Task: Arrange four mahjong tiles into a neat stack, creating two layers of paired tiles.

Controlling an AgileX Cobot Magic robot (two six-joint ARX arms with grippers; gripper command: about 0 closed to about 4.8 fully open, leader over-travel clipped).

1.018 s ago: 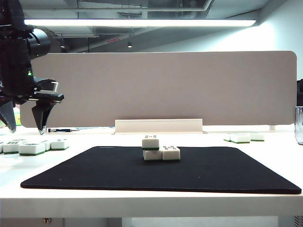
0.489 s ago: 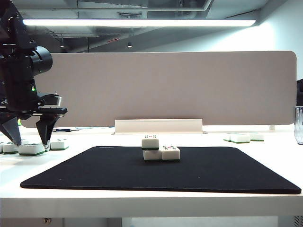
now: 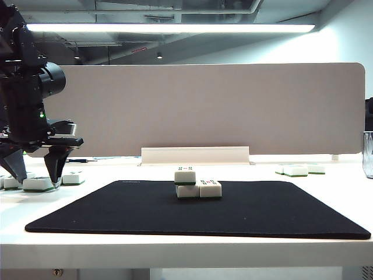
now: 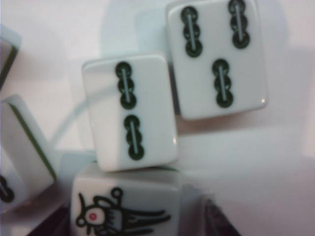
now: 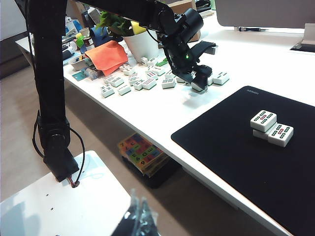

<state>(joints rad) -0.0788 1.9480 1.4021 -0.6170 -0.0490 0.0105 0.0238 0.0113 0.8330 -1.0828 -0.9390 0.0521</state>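
On the black mat (image 3: 116, 210), two white-and-green mahjong tiles lie side by side (image 3: 199, 190) with a third (image 3: 185, 175) on top of the left one; this partial stack (image 5: 270, 128) also shows in the right wrist view. My left gripper (image 3: 35, 175) is low over the loose tiles left of the mat. It is open, with its fingers on either side of a bird-marked tile (image 4: 125, 206) that rests on the table (image 3: 39, 184). My right gripper (image 5: 140, 221) hangs off the table's side, blurred, tips together and empty.
Two tiles with green ring marks (image 4: 130, 110) (image 4: 216, 56) lie just beyond the bird tile. More loose tiles (image 5: 142, 81) spread over the white table, with others at the back right (image 3: 300, 170). A plant pot and orange cloth (image 5: 110, 54) stand behind them.
My left gripper has come down from above the loose tiles to table level, so its fingers now stand on either side of one tile. The stack and right arm have not moved.
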